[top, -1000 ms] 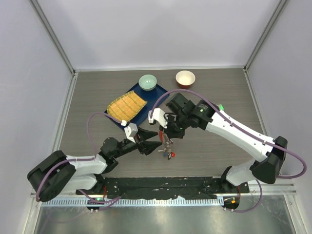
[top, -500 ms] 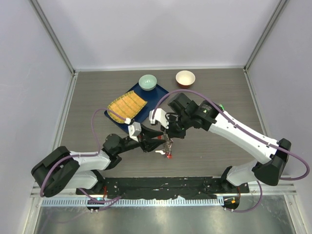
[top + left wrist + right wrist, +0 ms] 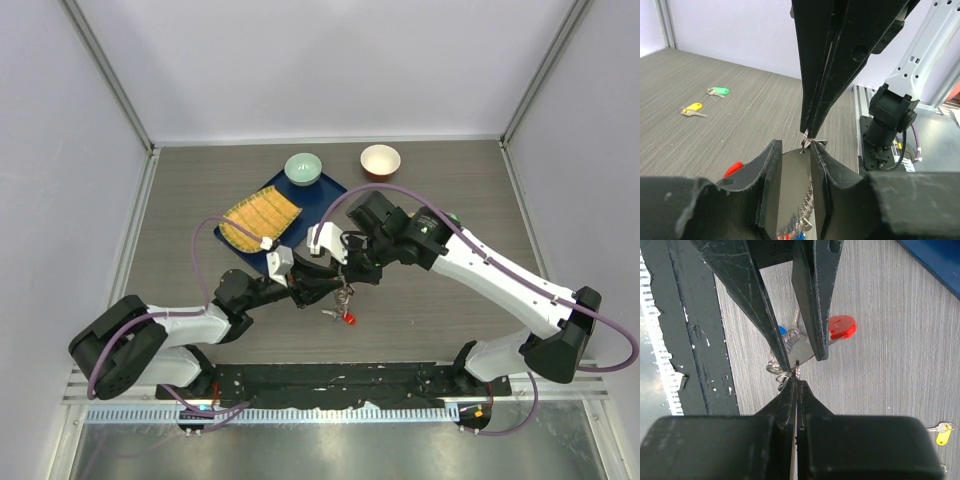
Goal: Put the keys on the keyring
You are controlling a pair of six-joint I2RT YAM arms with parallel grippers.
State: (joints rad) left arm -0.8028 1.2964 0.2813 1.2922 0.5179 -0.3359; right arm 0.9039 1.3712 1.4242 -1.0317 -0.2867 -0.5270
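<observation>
Left wrist view: straddling a flat silver piece [image 3: 794, 175] of the keyring [image 3: 802, 215] with the left gripper [image 3: 795, 148], with fingers [image 3: 771, 170] set a narrow gap apart on either side of it. Not showing clearly whether the pads are pressing the metal or only flanking it. Pointing down from above that gap with the right gripper [image 3: 807, 131], pads pressed flat together and pinching a small wire ring at the top of the keyring. Hanging from that pinch, between the left gripper's fingers, with chain and small coloured pieces running back toward the left wrist. Peeking out at the outer side of one left finger with a red tag [image 3: 733, 168]. Lying well beyond the left gripper, flat on the grey tabletop [image 3: 755, 115] and apart from the bunch: a green key [image 3: 719, 91] and, a little nearer, a yellow key [image 3: 692, 107].

Right wrist view: looking down along the shut right gripper at the same ring, with a blue piece [image 3: 782, 330] showing between the left gripper's fingers and the red tag just outside them.

Top external view: meeting tip to tip above the tabletop, with the keyring dangling beneath and the red tag lowest. Sitting beyond the left gripper: a blue tray [image 3: 325, 190] bearing a yellow mat [image 3: 260, 215] and a green bowl [image 3: 303, 168]. Standing beyond the right gripper: a cream-white bowl [image 3: 380, 160].
</observation>
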